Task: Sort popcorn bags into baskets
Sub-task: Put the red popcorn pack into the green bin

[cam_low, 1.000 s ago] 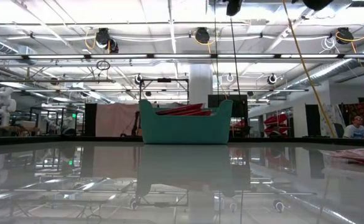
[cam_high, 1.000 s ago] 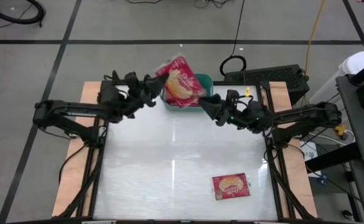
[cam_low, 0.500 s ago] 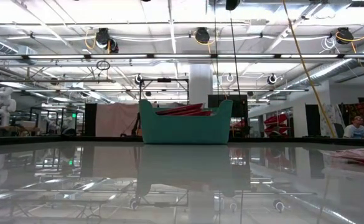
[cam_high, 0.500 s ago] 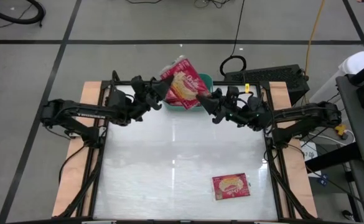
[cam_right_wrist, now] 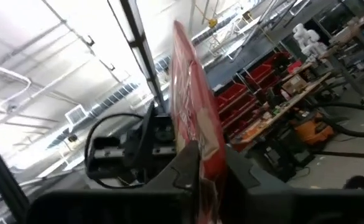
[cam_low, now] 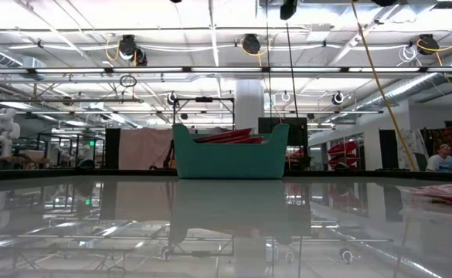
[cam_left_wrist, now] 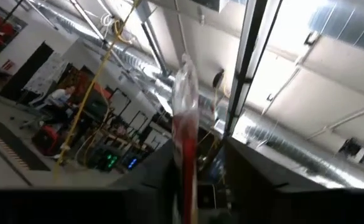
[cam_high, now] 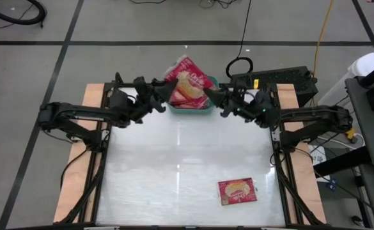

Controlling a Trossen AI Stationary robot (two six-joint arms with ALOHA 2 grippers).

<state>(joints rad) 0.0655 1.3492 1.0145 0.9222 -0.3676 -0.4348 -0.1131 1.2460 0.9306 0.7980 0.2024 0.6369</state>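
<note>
Above the teal basket point(cam_high: 193, 105) at the table's point(cam_high: 174, 172) far edge, one popcorn bag is aloft between both arms: the left gripper point(cam_high: 167, 92) is letting go of the red bag point(cam_high: 185, 78) from the basket's left side, and the right gripper point(cam_high: 209, 96) is pinching the same bag point(cam_right_wrist: 197, 130), seen edge-on between its fingers, from the basket's right. To do this step well, the bag should probably be centred over the basket's opening and lowered flat before release. Counting: one basket, already showing red packets point(cam_low: 229, 137) above its rim; one bag aloft; one loose bag point(cam_high: 238, 191) lying well apart from the basket, toward the near edge.
</note>
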